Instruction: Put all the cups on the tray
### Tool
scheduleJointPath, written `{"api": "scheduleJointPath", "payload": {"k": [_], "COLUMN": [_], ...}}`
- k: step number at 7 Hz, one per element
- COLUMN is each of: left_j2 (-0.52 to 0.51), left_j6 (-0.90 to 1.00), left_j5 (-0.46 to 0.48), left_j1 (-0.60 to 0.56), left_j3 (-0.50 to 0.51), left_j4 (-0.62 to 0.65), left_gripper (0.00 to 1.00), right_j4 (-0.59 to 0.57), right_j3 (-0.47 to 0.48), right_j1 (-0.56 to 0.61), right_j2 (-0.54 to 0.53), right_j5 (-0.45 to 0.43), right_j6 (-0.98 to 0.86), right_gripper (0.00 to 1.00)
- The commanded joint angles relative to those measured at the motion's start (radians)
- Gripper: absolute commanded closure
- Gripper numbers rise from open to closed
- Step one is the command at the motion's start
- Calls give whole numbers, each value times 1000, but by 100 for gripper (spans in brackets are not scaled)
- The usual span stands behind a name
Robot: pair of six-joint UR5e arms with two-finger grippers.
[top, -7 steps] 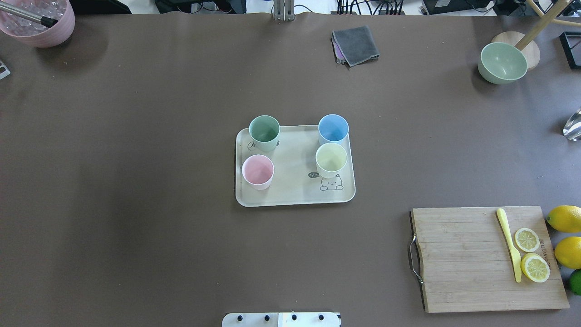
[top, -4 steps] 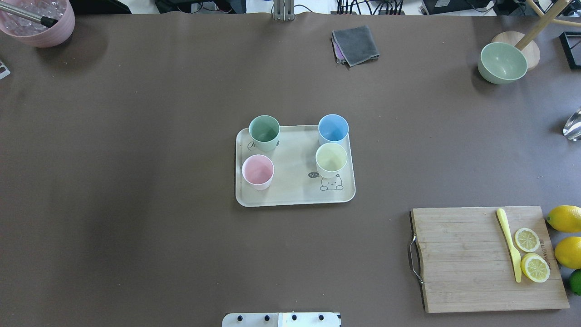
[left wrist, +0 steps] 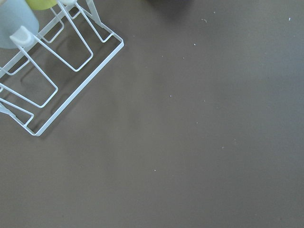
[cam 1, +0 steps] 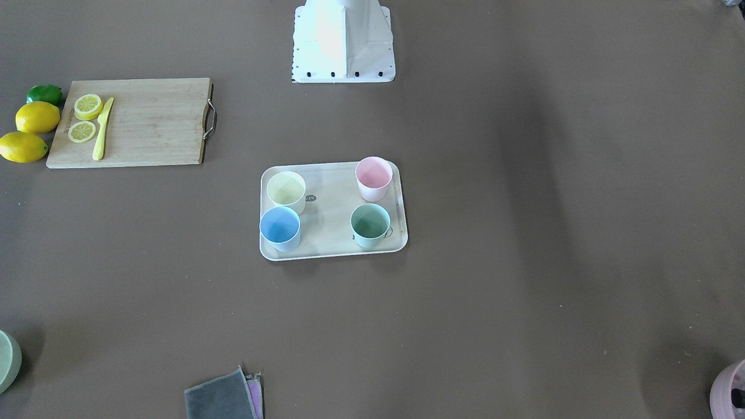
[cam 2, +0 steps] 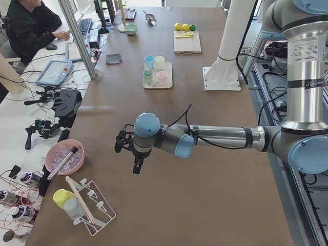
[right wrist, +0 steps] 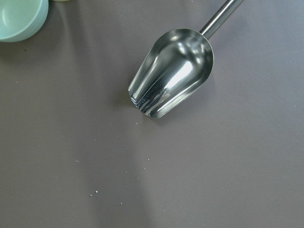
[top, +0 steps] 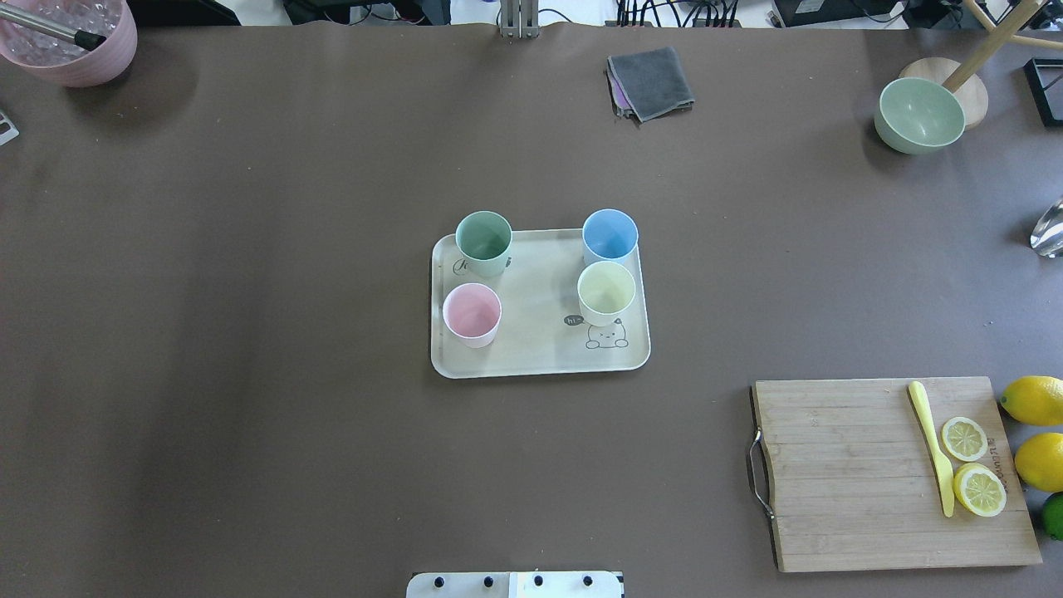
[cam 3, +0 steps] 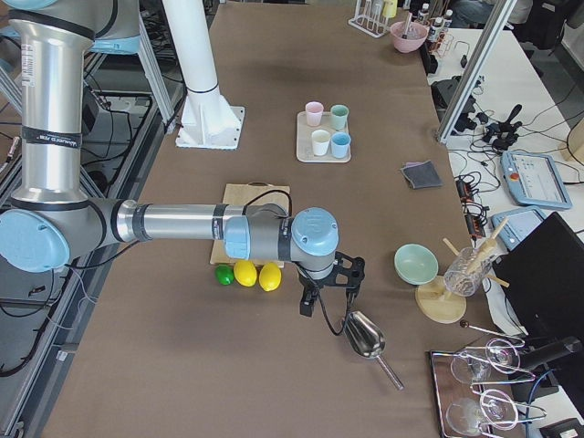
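Overhead and front cameras face each other, sharing the tray (top: 540, 353), far from left claw (cam 2: 134, 163) and right claw (cam 3: 327, 306) — wrist cameras look down, close.

Open brown tabletop (top: 249, 332) is seen on all four sides of the cream rectangular rimmed tray (top: 540, 361). On it, four plastic cups are parked near the corners: mint green tumbler (top: 483, 241), pink tumbler (top: 472, 313), light blue tumbler (top: 609, 235), pale yellow tumbler (top: 606, 291). A wide lane is left down the middle. Blue and yellow are crowded together, gap not discernible. Green and pink are kept apart. Wooden cutting board (top: 847, 473) and folded grey cloth (top: 650, 81) are well apart from the tray.
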Motion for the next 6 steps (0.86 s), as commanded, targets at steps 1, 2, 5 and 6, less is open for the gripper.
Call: {"api": "scheduleJointPath", "payload": {"k": [1, 2, 5, 6], "left_j2": [-27, -53, -63, -61], "left_j6": [-3, -17, -98, -98], "left_j5": [3, 6, 63, 63], "left_j1": [-1, 2, 10, 10], "left_j3": [-7, -9, -18, -18], "left_j4": [36, 73, 75, 75], "left_gripper": [2, 2, 2, 2], "right_j4": [-2, -2, 0, 0], "right_j3": [3, 3, 3, 3], "right_j1": [-2, -2, -24, -25], "right_j2": [7, 5, 10, 10], "right_j5": [-12, -6, -9, -9], "right_j6": [3, 4, 4, 4], "right_gripper": [0, 0, 0, 0]}}
